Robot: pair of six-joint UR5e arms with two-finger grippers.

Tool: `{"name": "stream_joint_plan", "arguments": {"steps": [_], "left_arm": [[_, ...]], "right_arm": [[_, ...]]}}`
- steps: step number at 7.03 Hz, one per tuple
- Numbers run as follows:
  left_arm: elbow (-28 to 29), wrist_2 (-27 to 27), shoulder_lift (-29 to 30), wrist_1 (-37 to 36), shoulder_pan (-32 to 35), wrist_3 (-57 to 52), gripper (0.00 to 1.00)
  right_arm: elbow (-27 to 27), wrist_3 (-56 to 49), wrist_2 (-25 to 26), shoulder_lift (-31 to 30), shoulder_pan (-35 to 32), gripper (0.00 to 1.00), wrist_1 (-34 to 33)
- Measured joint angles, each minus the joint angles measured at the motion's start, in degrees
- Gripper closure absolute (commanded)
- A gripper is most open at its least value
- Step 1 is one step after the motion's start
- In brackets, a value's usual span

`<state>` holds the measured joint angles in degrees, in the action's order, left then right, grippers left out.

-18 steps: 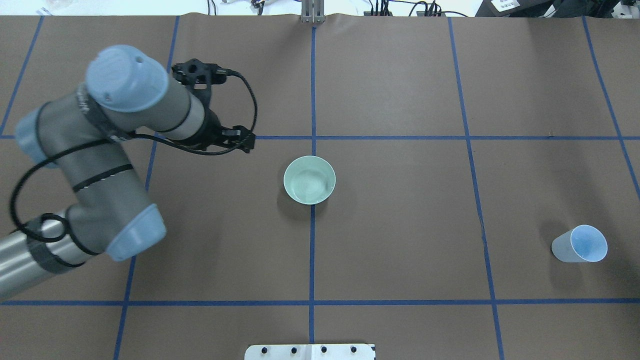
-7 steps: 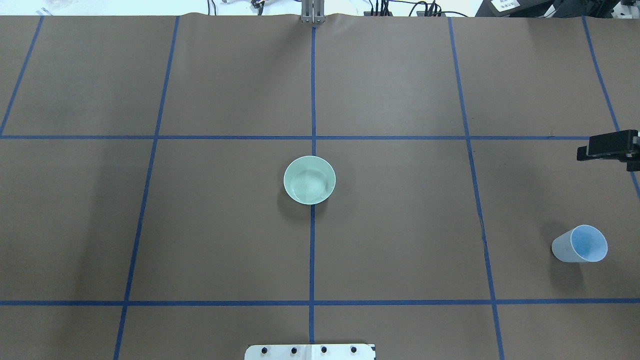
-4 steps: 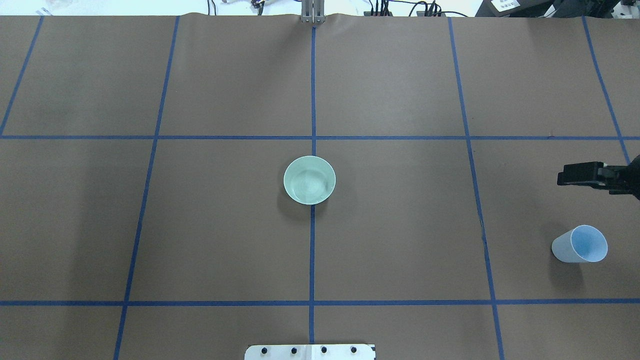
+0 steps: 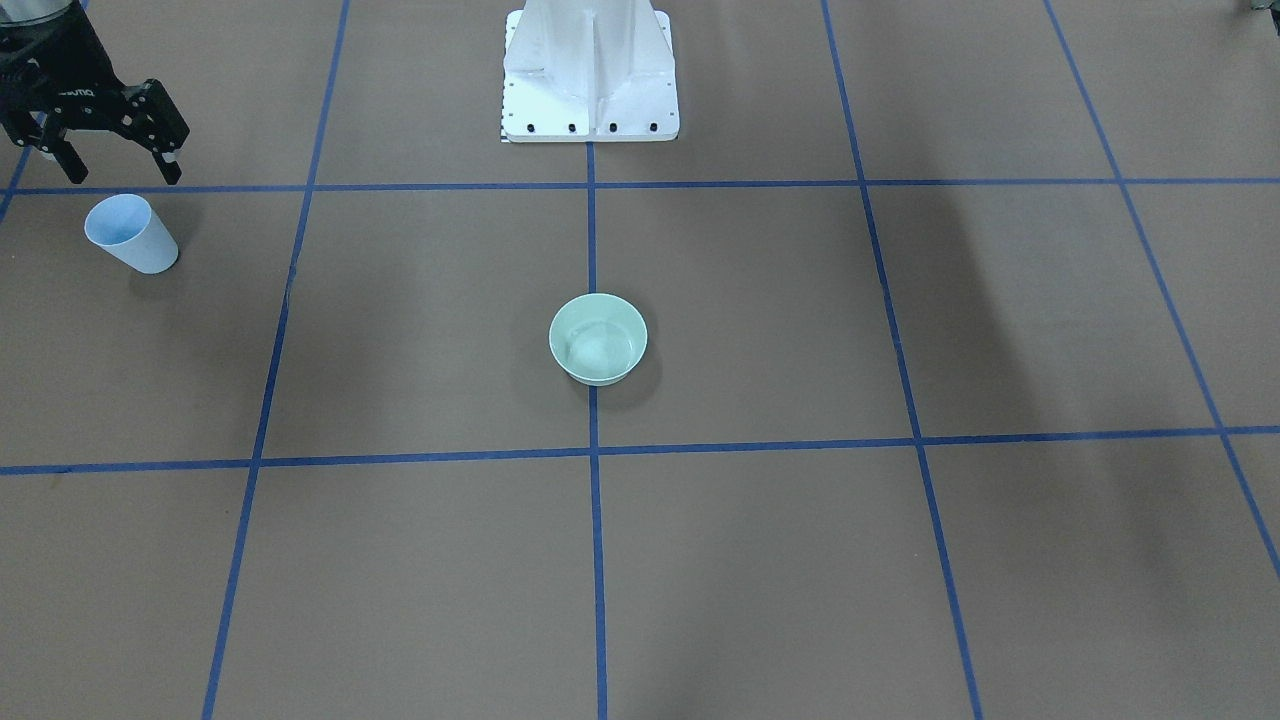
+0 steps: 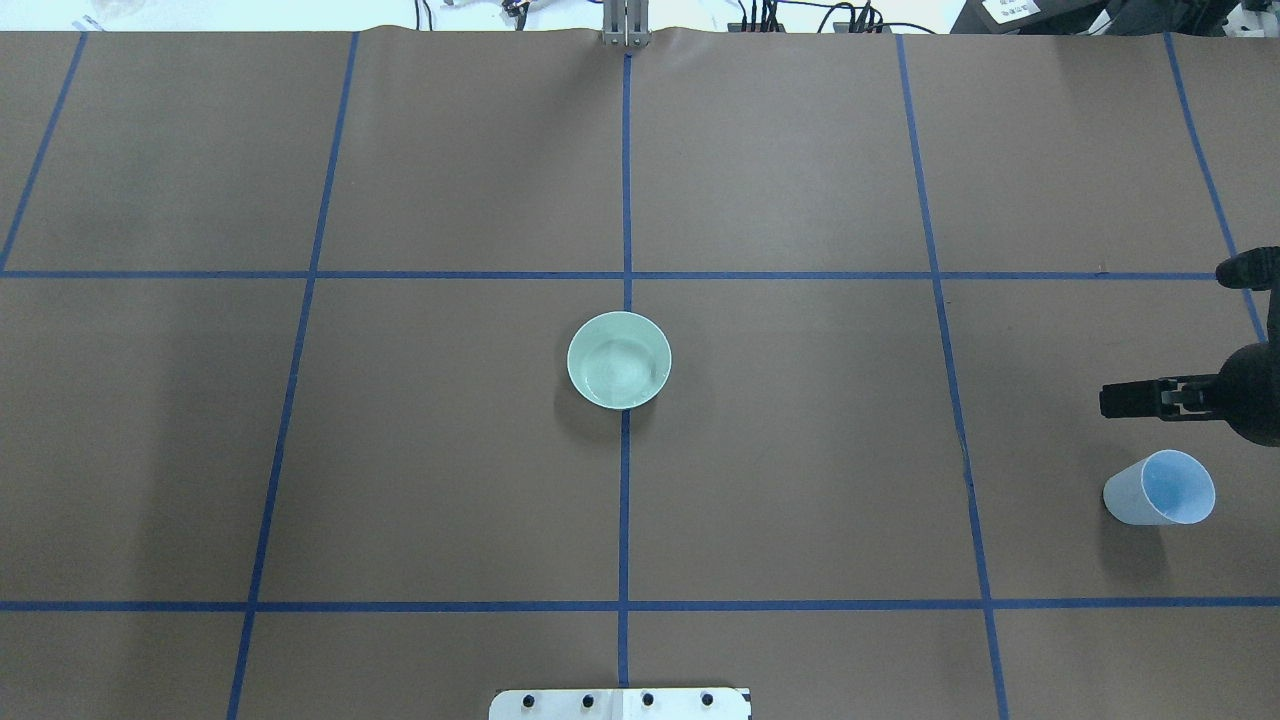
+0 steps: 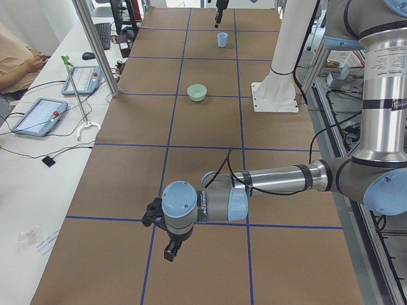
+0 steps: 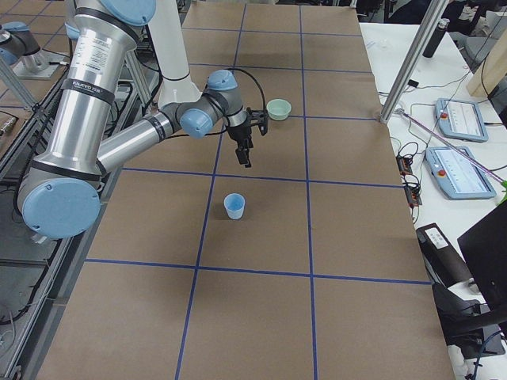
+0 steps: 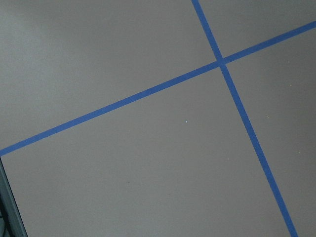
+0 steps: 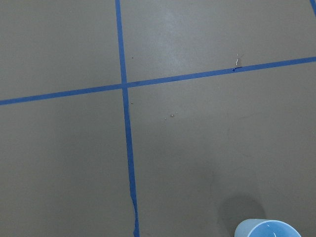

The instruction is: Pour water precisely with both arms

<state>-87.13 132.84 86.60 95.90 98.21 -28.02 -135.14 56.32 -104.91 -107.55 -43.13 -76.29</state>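
Bowl empty, right hand (image 4: 118, 168) spread

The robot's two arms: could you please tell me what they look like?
The left arm and right arm look alike: silver-grey tubes, rounded pale blue joint caps, black bands and a black cable looped along each. Both end in black two-finger jaws; the body of the right one carries small pale lettering.

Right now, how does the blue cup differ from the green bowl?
The blue cup is tall and tapered; the green bowl is low and wide. The bowl sits mid-table on a tape line; the cup stands by the open right gripper. Both upright, neither gripped.
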Motion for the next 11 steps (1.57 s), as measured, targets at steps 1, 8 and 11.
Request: {"name": "stream_joint_plan", "arguments": {"steps": [1,8,11], "left_arm": [[0.0,0.1,0.0,0.0,0.1,0.0,0.0],[-1.0,0.3,-0.1,0.1,0.9,-0.3,0.0],[-1.4,0.3,-0.1,0.1,1.1,-0.3,0.0]], "right_arm": [[1.6,-3.1,-0.7,0.0,0.0,0.0,1.4],[14.4,-9.4,-6.9,-7.2,3.5,0.02,23.0],[15.9,-9.7,-2.3,-7.2,8.1,0.43,23.1]]}}
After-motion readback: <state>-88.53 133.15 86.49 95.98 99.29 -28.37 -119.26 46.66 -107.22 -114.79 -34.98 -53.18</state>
